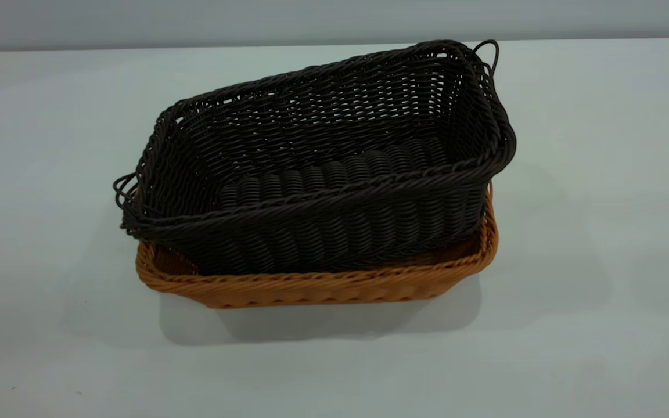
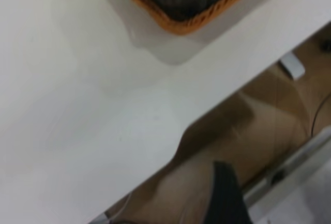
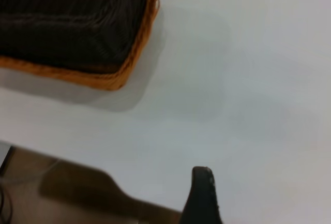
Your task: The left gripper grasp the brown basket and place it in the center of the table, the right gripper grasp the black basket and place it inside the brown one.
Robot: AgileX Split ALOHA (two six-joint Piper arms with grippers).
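The black basket (image 1: 323,168) sits inside the brown basket (image 1: 311,287) near the middle of the table (image 1: 601,261). It lies skewed, and its far right corner stands higher than its left end. Neither arm shows in the exterior view. The left wrist view shows the nested baskets (image 2: 191,6) far from my left gripper (image 2: 256,206), which hangs beyond the table edge. One dark finger (image 2: 225,193) shows, with nothing beside it. The right wrist view shows the baskets (image 3: 72,27) well away from my right gripper (image 3: 233,203). One finger (image 3: 201,195) stands alone over the table edge, holding nothing.
The table edge (image 2: 207,115) runs across the left wrist view, with brown floor and a metal frame (image 2: 305,151) beyond it. The right wrist view shows the table edge (image 3: 103,169) with floor beyond it. A grey wall (image 1: 334,20) rises behind the table.
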